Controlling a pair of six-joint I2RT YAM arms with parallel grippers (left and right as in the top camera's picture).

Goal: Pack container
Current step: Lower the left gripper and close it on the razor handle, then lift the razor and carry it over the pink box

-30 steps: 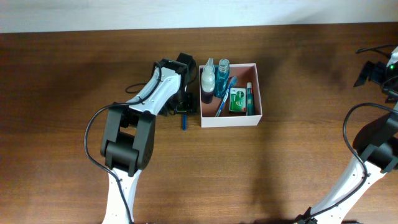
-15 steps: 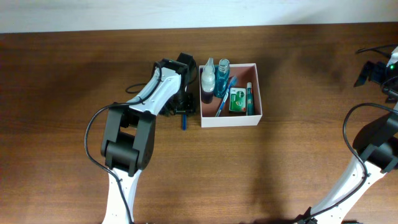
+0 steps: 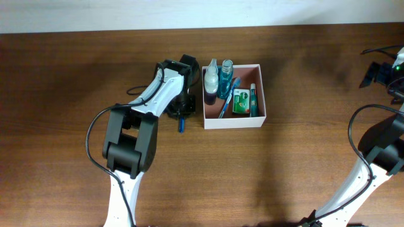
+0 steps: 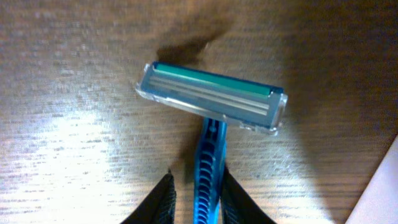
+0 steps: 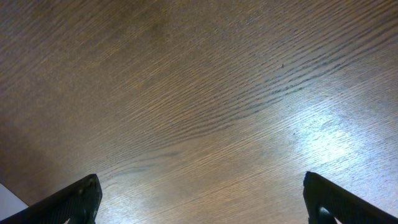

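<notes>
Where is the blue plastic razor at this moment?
In the overhead view the blue plastic razor lies on the brown wooden table just left of the white-walled square container, its handle between the fingers of the left claw.

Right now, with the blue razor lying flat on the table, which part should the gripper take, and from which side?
Take the razor by its ribbed handle, coming from above with a finger on each long side. The handle is slim and straight, while the head is wide, flat and bladed. The left gripper straddles that handle, with a gap showing on one side.
</notes>
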